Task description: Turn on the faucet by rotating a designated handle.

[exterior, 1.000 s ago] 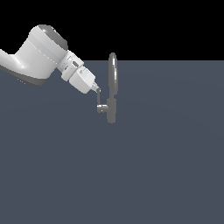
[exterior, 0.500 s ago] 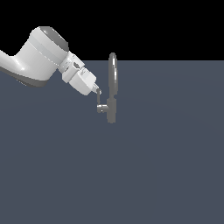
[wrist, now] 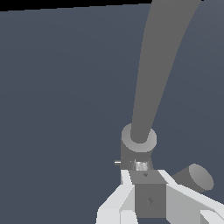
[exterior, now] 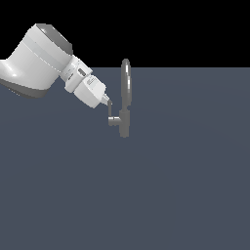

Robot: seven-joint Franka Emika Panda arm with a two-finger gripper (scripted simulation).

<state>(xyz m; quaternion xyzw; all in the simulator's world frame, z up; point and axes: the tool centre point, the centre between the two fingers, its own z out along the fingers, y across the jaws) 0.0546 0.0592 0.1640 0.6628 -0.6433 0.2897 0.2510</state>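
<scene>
The grey faucet (exterior: 125, 122) stands upright in the exterior view, its tall looped spout (exterior: 126, 83) rising above the thicker body. The handle (exterior: 111, 111) is a thin lever rising from a stubby cylinder (exterior: 114, 120) on the side toward the exterior view's left. My gripper (exterior: 107, 100) comes down at a slant from the upper left, its tip touching the lever's upper end. In the wrist view the gripper (wrist: 146, 176) looks shut, pads together, just short of the faucet body (wrist: 138, 140). The spout (wrist: 162, 65) looms beyond it.
The white arm (exterior: 44, 61) fills the upper left of the exterior view. A flat dark grey floor (exterior: 185, 185) spreads around the faucet, with black background above it.
</scene>
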